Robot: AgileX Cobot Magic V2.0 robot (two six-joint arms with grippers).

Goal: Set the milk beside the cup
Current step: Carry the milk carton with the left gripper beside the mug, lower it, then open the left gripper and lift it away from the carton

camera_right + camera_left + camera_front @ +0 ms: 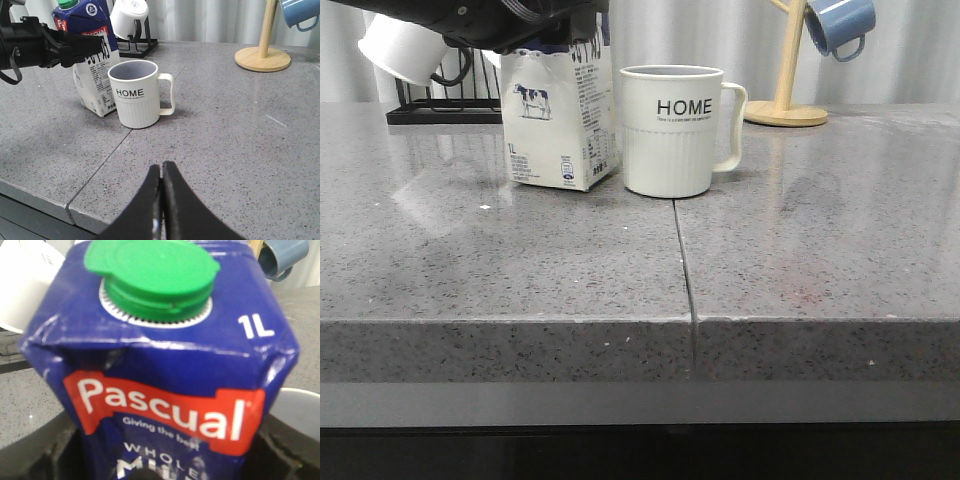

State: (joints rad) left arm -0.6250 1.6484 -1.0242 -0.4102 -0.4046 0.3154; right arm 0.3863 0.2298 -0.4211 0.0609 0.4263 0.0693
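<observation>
The milk (560, 125) is a white carton with a cow picture and a dark blue top. It stands on the grey counter just left of the cup (672, 130), a cream mug reading "HOME", with a narrow gap between them. My left gripper (555, 35) is shut on the milk's top. In the left wrist view the milk (165, 365) fills the frame between the dark fingers (35, 460), with the cup's rim (300, 407) beside it. My right gripper (161, 172) is shut and empty, high over the counter well in front of the cup (136, 95) and the milk (95, 92).
A wooden mug tree (785, 100) with a blue mug (840, 22) stands at the back right. A black rack (440, 105) with a white mug (405, 45) stands behind the milk. A seam (685, 270) runs through the counter to its front edge.
</observation>
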